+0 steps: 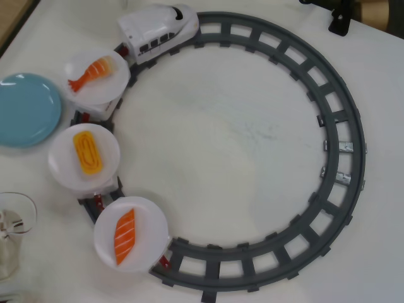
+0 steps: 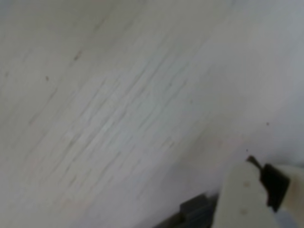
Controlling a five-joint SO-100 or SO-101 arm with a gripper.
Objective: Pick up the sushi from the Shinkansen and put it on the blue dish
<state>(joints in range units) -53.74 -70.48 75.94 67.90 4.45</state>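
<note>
Overhead view gives me the whole layout: a dark grey ring of track [image 1: 344,151] lies on the white table [image 1: 233,145], and the Shinkansen [image 1: 158,30] sits on the ring at about eleven o'clock, its rounded nose pointing toward one o'clock. Three cars trail behind it around the ring's nine o'clock side, each topped by a round white plate. The first plate [image 1: 95,79], just behind the engine at roughly ten o'clock, carries the orange shrimp piece [image 1: 93,71] with its red tail. The second plate [image 1: 83,156], at nine o'clock, holds the yellow egg piece [image 1: 88,152]. The third plate [image 1: 131,233], near seven o'clock, carries the sushi [image 1: 125,236], the orange salmon piece with thin white stripes, lying diagonally on the plate. The blue dish [image 1: 25,110] rests on the table outside the ring, past ten o'clock, its rim close beside the shrimp plate's car but apart from it. A clear glass-like object [image 1: 14,243] stands at the frame's eight o'clock edge. From the wrist view I see mostly blurred white tabletop, with a pale part of the gripper [image 2: 259,197] at five o'clock (too blurred and cropped to read), so I cannot tell whether its fingers are apart or together.
</note>
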